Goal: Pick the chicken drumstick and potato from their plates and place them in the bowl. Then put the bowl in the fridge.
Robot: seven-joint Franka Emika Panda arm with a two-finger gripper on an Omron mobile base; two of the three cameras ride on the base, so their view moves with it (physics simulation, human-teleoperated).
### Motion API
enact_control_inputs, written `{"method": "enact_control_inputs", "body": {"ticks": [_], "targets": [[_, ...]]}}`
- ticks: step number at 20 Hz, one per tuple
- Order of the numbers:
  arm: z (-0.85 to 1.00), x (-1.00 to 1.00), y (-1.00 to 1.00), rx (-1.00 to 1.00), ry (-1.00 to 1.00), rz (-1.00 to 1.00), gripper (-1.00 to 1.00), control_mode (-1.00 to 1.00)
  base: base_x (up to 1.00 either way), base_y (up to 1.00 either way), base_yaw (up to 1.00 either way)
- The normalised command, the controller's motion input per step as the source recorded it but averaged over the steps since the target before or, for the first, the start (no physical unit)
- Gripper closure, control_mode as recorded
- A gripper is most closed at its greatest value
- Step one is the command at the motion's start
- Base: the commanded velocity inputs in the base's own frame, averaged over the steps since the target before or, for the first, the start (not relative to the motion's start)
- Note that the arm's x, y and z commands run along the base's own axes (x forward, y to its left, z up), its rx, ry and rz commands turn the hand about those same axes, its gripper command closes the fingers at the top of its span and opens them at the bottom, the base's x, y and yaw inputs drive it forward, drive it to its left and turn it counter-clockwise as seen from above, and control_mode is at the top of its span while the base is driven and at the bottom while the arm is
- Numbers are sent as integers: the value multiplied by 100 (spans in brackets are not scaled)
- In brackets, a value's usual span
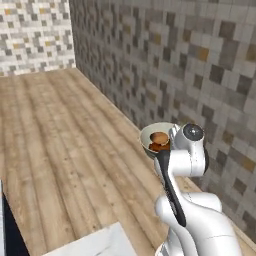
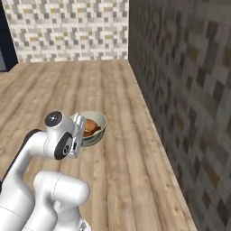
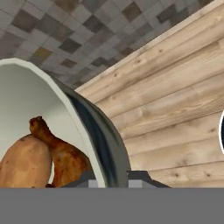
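- Far left in my left base view I see a pale mosaic-tiled wall [image 1: 35, 35], then a wood plank floor [image 1: 65, 150] running across, and a darker grey-brown tiled wall [image 1: 175, 65] closing the right side.
- At the bottom of that view a pale slab [image 1: 95, 244] juts in just left of the arm's base.
- From the right base view a dark navy cabinet [image 2: 5, 40] stands at the far left edge, with the same plank floor and the dark wall on the right.
- The arm is folded up high, elbow bent, with the wrist turned towards the dark wall.
- The bowl [image 1: 151, 136] hangs in the air at the end of the arm, above the floor and near the dark wall.
- Inside it lie the potato [image 3: 24, 162] on the left and the chicken drumstick [image 3: 59, 153] touching it on the right.
- In the hand view the gripper [image 3: 111, 180] is pinched tight on the bowl's rim, one fingertip inside the wall and one outside.
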Motion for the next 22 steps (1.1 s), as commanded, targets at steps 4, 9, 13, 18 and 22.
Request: {"method": "enact_control_inputs", "body": {"ticks": [4,9,13,18,22], "targets": [[0,0,0,0,0,0,100,100,94,0,18],[0,0,0,0,0,0,100,100,94,0,26],[0,0,0,0,0,0,100,100,94,0,27],[0,0,0,0,0,0,100,100,94,0,27],[0,0,0,0,0,0,100,100,94,0,28]]}}
